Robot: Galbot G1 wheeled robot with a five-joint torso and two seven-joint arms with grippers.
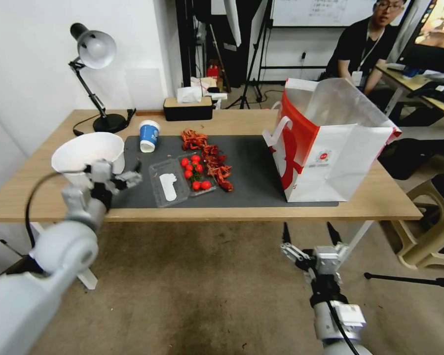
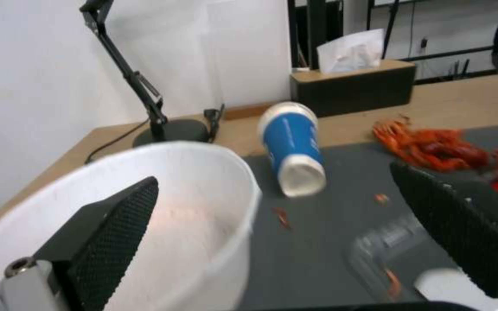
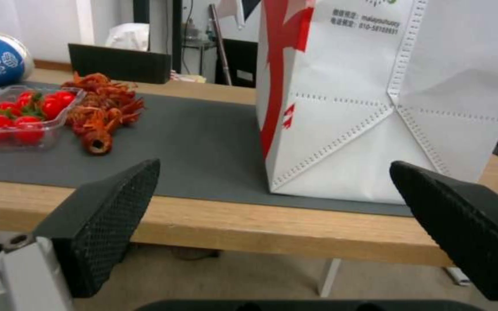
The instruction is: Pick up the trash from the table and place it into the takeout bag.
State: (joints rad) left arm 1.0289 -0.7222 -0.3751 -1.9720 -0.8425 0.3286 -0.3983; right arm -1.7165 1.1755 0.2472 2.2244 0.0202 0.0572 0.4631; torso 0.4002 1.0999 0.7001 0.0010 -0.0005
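Surface: light-wood table [image 1: 241, 209], grey mat [image 1: 254, 170], takeout bag [image 1: 330, 162] right.
Left gripper [image 1: 114, 178]: fingers apart astride white bowl [image 1: 86, 150] rim.
Right gripper [image 1: 309, 235]: spread wide, below near edge.

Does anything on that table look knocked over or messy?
Yes. The blue-and-white paper cup lies tipped on its side on the dark mat, and reddish crayfish shells are strewn loose beside the open clear tray of tomatoes.

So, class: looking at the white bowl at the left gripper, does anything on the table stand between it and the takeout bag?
Yes. Between the white bowl at the left gripper and the takeout bag, the mat holds a clear tray of tomatoes and red crayfish shells. All lie low.
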